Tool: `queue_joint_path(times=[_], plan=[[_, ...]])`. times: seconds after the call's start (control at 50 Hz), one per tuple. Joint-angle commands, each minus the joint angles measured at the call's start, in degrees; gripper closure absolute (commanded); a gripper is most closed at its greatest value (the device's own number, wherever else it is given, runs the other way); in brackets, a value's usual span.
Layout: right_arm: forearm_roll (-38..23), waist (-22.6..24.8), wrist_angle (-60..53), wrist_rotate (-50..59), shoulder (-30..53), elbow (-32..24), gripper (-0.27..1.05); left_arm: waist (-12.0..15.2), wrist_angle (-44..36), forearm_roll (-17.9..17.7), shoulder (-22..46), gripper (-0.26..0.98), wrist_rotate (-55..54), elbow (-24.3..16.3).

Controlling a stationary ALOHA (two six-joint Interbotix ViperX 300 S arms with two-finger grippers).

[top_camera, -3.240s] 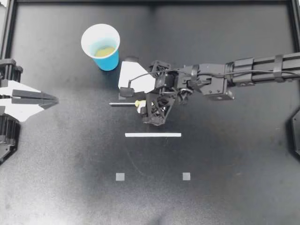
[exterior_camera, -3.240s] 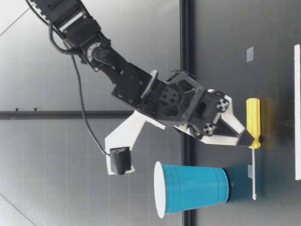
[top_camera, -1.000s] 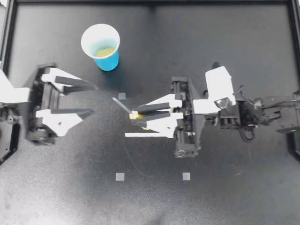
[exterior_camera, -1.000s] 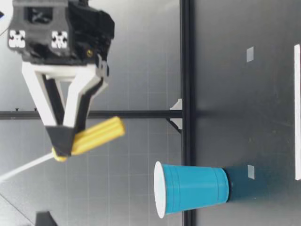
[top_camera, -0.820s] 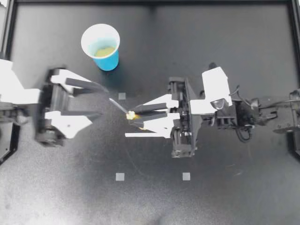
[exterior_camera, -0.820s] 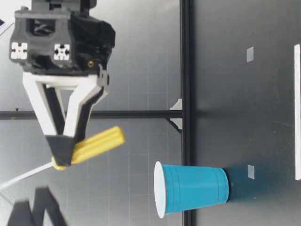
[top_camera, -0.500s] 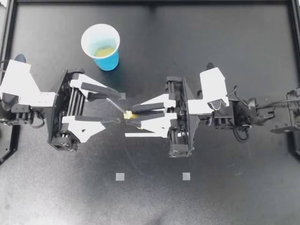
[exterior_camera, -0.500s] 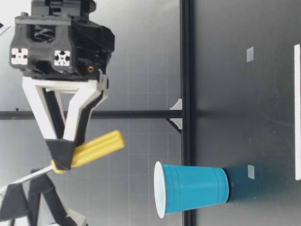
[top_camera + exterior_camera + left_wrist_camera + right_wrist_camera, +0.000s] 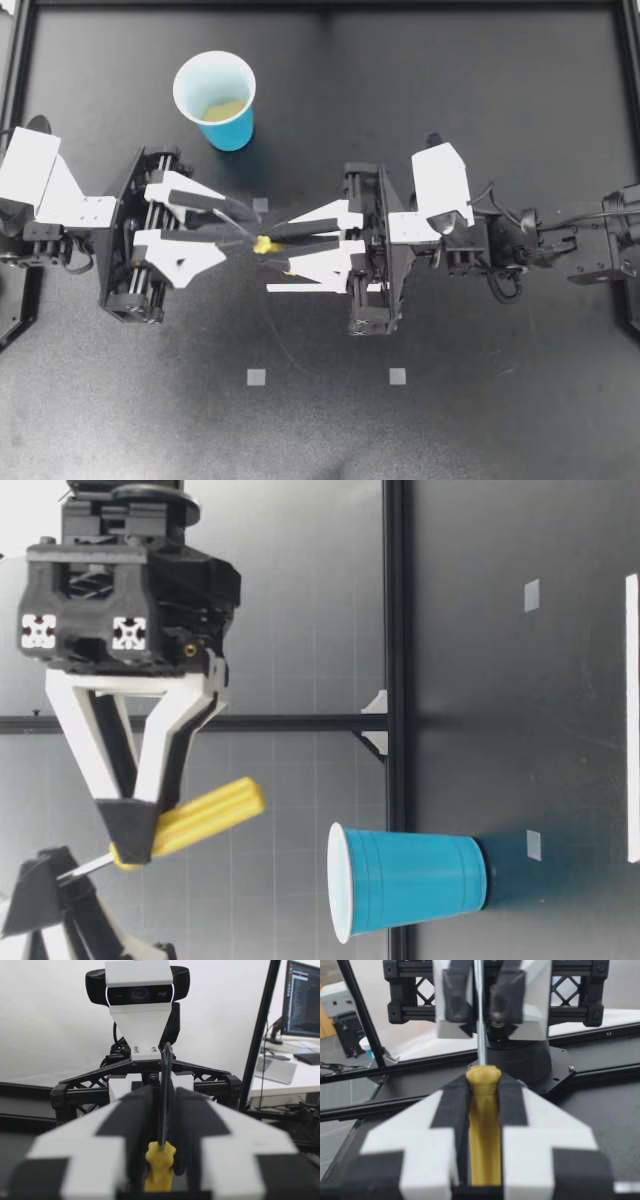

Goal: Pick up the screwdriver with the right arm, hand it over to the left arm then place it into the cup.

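Closing in since half a second ago, my left gripper straddles the screwdriver shaft without yet pinching it; just ahead, my right gripper clamps the yellow handle. Pickup is done; transfer and the drop into the blue cup remain

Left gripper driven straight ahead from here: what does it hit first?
Most likely the screwdriver, at the yellow handle clamped in my right gripper. The shaft lies between the open fingers of my left gripper. Depth is unclear.
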Motion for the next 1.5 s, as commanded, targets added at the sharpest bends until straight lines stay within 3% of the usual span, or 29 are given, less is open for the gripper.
queue_joint_path(times=[0.0,0.24,0.34,0.72,0.96,1.1,1.24,1.48], plan=[[0.2,-0.2,-0.2,-0.2,-0.8,-1.4,0.79,-0.1,-0.5,0.1,-0.4,0.58,-0.1,-0.7],[0.2,-0.4,-0.2,0.0,-1.0,-1.5,0.77,-0.1,-0.5,0.1,-0.4,0.62,0.0,-0.5],[0.3,-0.4,-0.1,0.2,-0.7,-1.6,0.71,-0.1,-0.6,0.1,-0.4,0.62,0.1,-0.4],[0.8,-0.4,-0.1,0.3,-0.7,-1.7,0.08,-0.1,-0.6,0.1,-0.7,0.62,0.3,-0.2],[0.8,-0.4,-0.1,0.2,-4.2,0.7,0.08,0.9,0.2,-2.5,-3.0,0.62,4.2,2.5],[0.8,-0.4,-0.1,0.2,-7.5,3.3,0.08,3.3,0.6,-8.1,-5.3,0.62,10.6,4.9],[0.8,-0.4,-0.3,0.2,-10.6,6.1,0.08,7.8,2.5,-13.3,-7.6,0.62,18.8,6.5],[0.8,-0.4,-0.3,0.1,-13.0,7.9,0.08,18.1,6.2,-15.1,-8.2,0.62,26.2,5.7]])
